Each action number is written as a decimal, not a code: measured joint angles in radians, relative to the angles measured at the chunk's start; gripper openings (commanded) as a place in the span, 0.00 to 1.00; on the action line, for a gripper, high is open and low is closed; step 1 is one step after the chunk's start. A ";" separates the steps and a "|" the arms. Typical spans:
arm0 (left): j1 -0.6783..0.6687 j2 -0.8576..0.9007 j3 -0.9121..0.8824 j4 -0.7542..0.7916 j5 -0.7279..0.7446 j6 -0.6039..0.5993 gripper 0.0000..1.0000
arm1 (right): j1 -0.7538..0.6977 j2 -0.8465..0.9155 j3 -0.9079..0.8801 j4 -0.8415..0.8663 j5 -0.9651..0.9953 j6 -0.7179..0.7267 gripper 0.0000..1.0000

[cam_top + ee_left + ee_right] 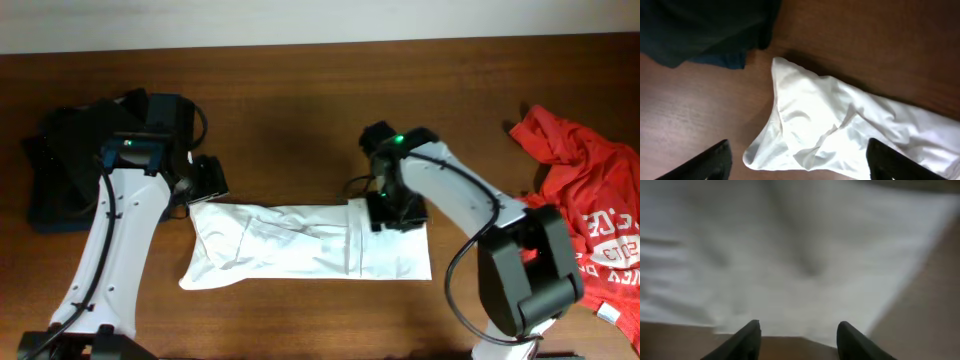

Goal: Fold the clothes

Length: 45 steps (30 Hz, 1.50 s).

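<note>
A long white cloth garment (310, 240), folded into a creased strip, lies front-centre on the brown wooden table (300, 110), near its front edge, bare wood open behind. The left gripper (797, 150) hangs over the rumpled left end, fingers spread wide and empty; the right gripper (799, 330) over the smoother right part, fingers likewise apart. Crumpled red shirt (590, 200) at right edge, dark cloth heap (70, 150) at left.

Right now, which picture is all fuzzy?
Right wrist view: fuzzy, the white cloth is just a soft smear; left wrist view: sharp, its wrinkles look crisp; overhead view: clear and evenly lit, no glare.
</note>
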 measured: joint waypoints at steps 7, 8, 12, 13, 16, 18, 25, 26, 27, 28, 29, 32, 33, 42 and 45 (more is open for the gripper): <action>0.005 0.042 -0.184 0.056 0.042 0.192 0.95 | -0.247 -0.023 0.003 -0.106 0.050 -0.047 0.62; 0.013 0.056 -0.208 0.077 0.045 0.205 0.95 | -0.267 -0.023 0.003 -0.107 0.056 -0.061 0.62; 0.096 0.124 -0.295 0.159 0.045 0.235 0.94 | -0.277 -0.023 0.003 -0.106 0.060 -0.080 0.63; 0.114 0.138 -0.309 0.172 0.047 0.239 0.93 | -0.277 -0.023 0.003 -0.106 0.061 -0.083 0.63; 0.125 0.166 -0.335 0.224 0.068 0.254 0.90 | -0.277 -0.024 0.003 -0.106 0.061 -0.090 0.63; 0.124 0.194 -0.366 0.325 0.102 0.275 0.89 | -0.277 -0.024 0.003 -0.106 0.061 -0.091 0.63; 0.127 0.222 -0.388 0.381 0.146 0.314 0.42 | -0.277 -0.024 0.003 -0.105 0.061 -0.094 0.64; 0.126 0.223 -0.388 0.382 0.163 0.316 0.30 | -0.277 -0.024 0.003 -0.103 0.061 -0.094 0.63; 0.124 0.226 -0.386 0.380 0.181 0.319 0.20 | -0.277 -0.024 0.003 -0.102 0.061 -0.093 0.63; 0.123 0.228 -0.384 0.377 0.193 0.319 0.17 | -0.277 -0.024 0.003 -0.102 0.061 -0.093 0.64; 0.123 0.230 -0.383 0.373 0.211 0.320 0.12 | -0.277 -0.024 0.003 -0.102 0.061 -0.094 0.64; 0.121 0.233 -0.378 0.364 0.230 0.326 0.02 | -0.277 -0.024 0.003 -0.101 0.068 -0.095 0.66; 0.121 0.234 -0.374 0.352 0.227 0.329 0.01 | -0.277 -0.024 0.003 -0.099 0.069 -0.097 0.67; 0.151 0.279 -0.076 -0.016 -0.048 0.230 0.01 | -0.328 -0.024 0.003 -0.084 0.121 -0.113 0.70; 0.156 0.280 0.073 -0.143 -0.064 0.192 0.01 | -0.359 -0.024 0.003 -0.079 0.126 -0.124 0.71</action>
